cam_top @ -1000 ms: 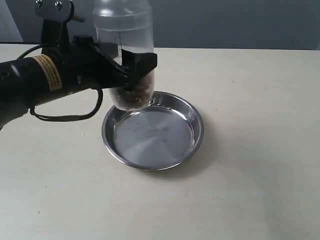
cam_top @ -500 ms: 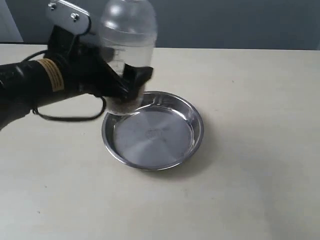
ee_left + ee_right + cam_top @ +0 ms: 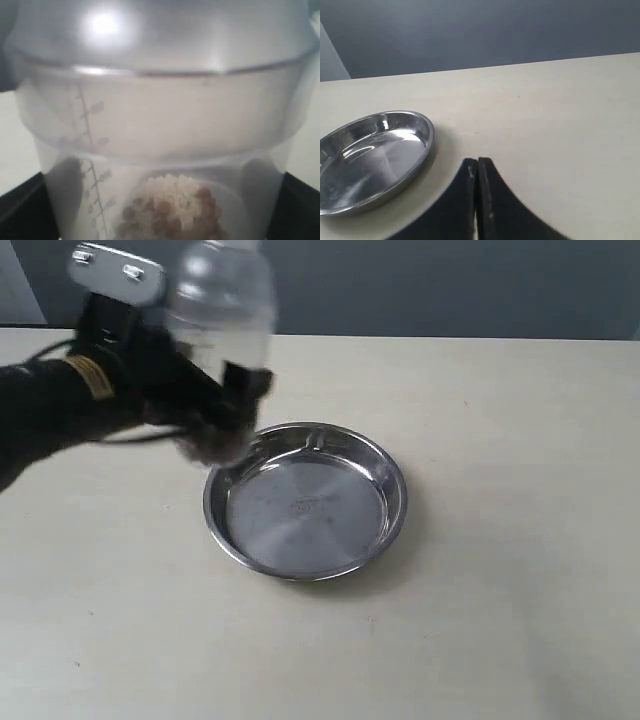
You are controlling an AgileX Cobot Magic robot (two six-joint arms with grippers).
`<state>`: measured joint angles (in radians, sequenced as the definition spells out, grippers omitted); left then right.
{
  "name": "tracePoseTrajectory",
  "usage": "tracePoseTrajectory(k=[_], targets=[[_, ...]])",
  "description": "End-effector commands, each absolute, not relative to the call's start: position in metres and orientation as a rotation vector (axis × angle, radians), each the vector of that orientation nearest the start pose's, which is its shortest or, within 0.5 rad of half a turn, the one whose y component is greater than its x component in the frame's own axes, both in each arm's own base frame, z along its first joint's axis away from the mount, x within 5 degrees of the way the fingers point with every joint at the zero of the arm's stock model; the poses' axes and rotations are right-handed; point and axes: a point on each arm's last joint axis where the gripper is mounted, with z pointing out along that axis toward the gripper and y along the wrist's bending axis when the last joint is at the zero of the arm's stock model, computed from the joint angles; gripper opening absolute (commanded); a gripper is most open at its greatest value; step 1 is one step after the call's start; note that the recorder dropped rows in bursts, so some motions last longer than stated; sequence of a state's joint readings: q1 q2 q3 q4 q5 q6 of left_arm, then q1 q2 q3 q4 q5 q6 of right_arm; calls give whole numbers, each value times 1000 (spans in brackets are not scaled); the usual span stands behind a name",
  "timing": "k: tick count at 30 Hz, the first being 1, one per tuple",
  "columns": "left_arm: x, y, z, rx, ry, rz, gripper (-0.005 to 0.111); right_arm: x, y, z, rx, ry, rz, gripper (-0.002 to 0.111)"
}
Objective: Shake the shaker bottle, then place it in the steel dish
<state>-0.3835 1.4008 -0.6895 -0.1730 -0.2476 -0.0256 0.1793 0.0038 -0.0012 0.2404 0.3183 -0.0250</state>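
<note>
L gripper (image 3: 228, 400), fingers spread wide around the blurred shaker bottle (image 3: 218, 315), holds it upright in air beside the empty steel dish (image 3: 396, 490), prob. for shaking; R gripper (image 3: 477, 172) idle, fingers pressed together.

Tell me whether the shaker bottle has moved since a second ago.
Yes. In the exterior view the shaker bottle has shifted left, farther from the middle of the steel dish.

Shaker bottle (image 3: 165, 125) is clear plastic, steel dish (image 3: 305, 505) glossy (mirror-smooth), table (image 3: 520, 620) matt.
</note>
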Motion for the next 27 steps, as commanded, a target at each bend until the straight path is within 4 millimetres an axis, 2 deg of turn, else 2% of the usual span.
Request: tracePoseTrajectory(k=[1,2,3,4,5,6,8,9,10,13,15,16,17,19,20,22,23,24,25,26,27], targets=[[274,-109,258,16,1866,-471,0,52,16,186,-34,1796,338,-1],[256,-146,263,299,1812,-588,0,52,16,186,-34,1796,338,-1],[236,-175,263,663,1714,-614,0,52,16,186,-34,1796,338,-1],[228,-183,260,794,1695,-576,0,52,16,186,-34,1796,338,-1],[234,-174,254,748,1782,-479,0,52,16,186,-34,1796,338,-1],[247,-153,250,647,1854,-360,0,52,16,186,-34,1796,338,-1],[273,-102,249,123,1951,-314,0,52,16,186,-34,1796,338,-1],[278,-88,251,-106,1937,-349,0,52,16,186,-34,1796,338,-1],[276,-91,255,-91,1922,-363,0,52,16,186,-34,1796,338,-1],[250,-147,262,381,1851,-455,0,52,16,186,-34,1796,338,-1],[233,-172,261,699,1764,-439,0,52,16,186,-34,1796,338,-1],[230,-176,260,741,1756,-435,0,52,16,186,-34,1796,338,-1],[232,-173,259,712,1769,-435,0,52,16,186,-34,1796,338,-1],[250,-151,256,525,1830,-396,0,52,16,186,-37,1795,334,-1],[260,-138,254,384,1863,-390,0,52,16,186,-37,1795,334,-1],[277,-105,252,-54,1900,-428,0,52,16,186,-37,1795,334,-1],[279,-98,252,-161,1895,-443,0,52,16,186,-37,1795,334,-1],[279,-100,253,-143,1880,-443,0,52,16,186,-37,1795,334,-1],[276,-108,256,-50,1866,-450,0,52,16,186,-37,1795,334,-1],[271,-118,259,37,1853,-475,0,52,16,186,-37,1795,334,-1],[262,-137,261,178,1832,-525,0,52,16,186,-37,1795,334,-1]])
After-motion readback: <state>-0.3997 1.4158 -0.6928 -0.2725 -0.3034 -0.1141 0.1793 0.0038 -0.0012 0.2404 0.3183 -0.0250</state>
